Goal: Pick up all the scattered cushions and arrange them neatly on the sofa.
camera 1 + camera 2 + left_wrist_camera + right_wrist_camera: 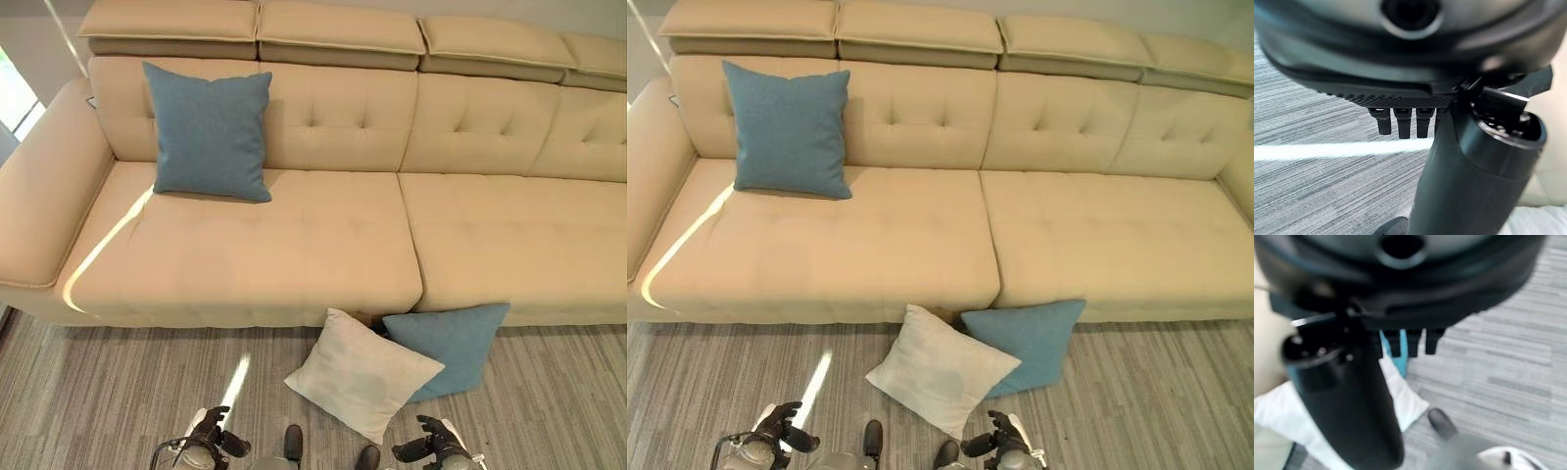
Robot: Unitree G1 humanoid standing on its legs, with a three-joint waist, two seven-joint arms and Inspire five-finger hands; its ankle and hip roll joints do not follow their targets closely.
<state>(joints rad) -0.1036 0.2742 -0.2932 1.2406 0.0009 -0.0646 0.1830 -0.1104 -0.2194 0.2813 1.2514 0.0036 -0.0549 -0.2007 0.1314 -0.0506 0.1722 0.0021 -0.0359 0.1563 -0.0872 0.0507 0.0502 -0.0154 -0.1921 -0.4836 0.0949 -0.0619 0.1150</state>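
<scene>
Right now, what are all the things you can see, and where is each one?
Sofa: one, beige, tufted, long, across the room.
Blue cushion on sofa: one, blue, upright against the backrest near the sofa's left end.
White cushion: one, white, on the floor, leaning against the sofa's front.
Blue cushion on floor: one, blue, on the floor partly behind the white cushion, leaning on the sofa's front.
Floor: grey striped carpet with a streak of sunlight.
Left hand: one, dark, low, holding nothing, fingers relaxed.
Right hand: one, dark, low, holding nothing, fingers relaxed.
</scene>
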